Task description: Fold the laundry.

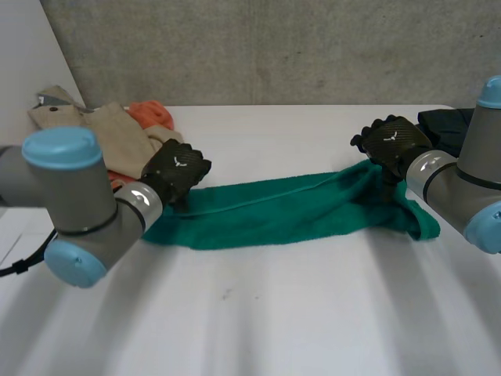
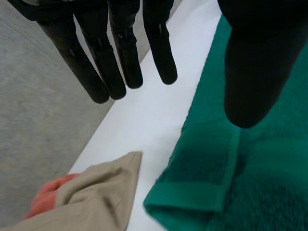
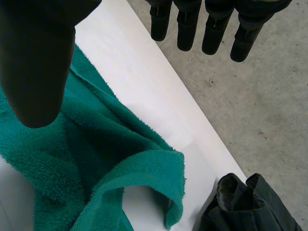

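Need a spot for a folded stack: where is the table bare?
Bare: the near half of the table, in front of the green towel, and the far strip between the beige garment and the right hand. Crowded: both far corners.

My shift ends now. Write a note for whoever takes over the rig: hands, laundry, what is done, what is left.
Left hand: open at the towel's left end, thumb over the cloth, gripping nothing.
Right hand: open at the right end, thumb over the cloth.
Towel: a long band across the table, right end rumpled.
Beige garment and orange cloth lie far left, dark garment far right, none folded.
Done: towel laid out. Left: grasp its ends, fold it, then the others.
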